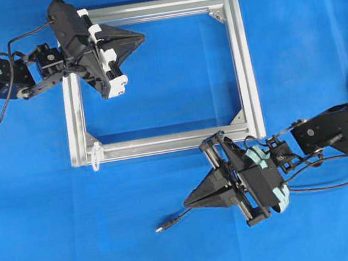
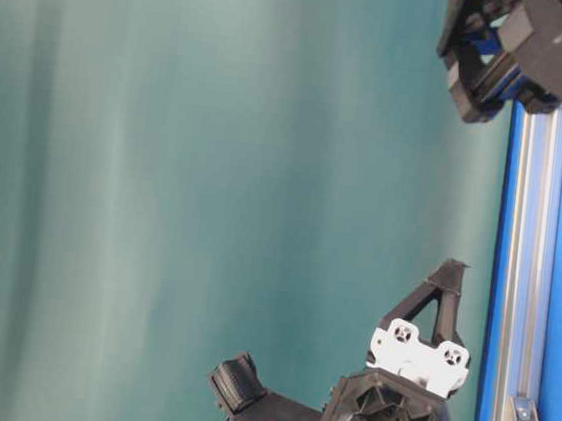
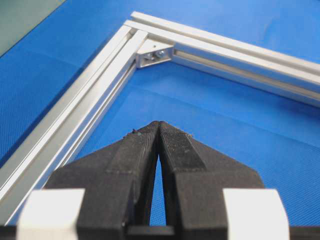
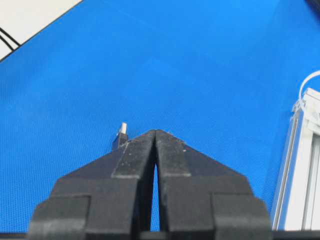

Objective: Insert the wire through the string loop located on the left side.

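The wire's plug (image 1: 161, 227) lies on the blue mat, and its thin black cable runs back under my right gripper (image 1: 187, 203). That gripper is shut, its tips touching, just right of the plug (image 4: 121, 135) in the right wrist view, where nothing shows between the fingers (image 4: 135, 155). The string loop (image 1: 96, 155) hangs at the near-left corner of the silver frame (image 1: 242, 60), and it also appears as a whitish arc (image 4: 307, 82). My left gripper (image 1: 143, 37) is shut over the frame's far-left part, holding nothing (image 3: 159, 124).
The frame's corner bracket (image 3: 155, 54) sits ahead of the left gripper. A frame rail (image 4: 300, 170) runs along the right gripper's right side. Open blue mat (image 1: 78, 238) lies left of the plug. Black arm cables (image 1: 341, 183) trail right.
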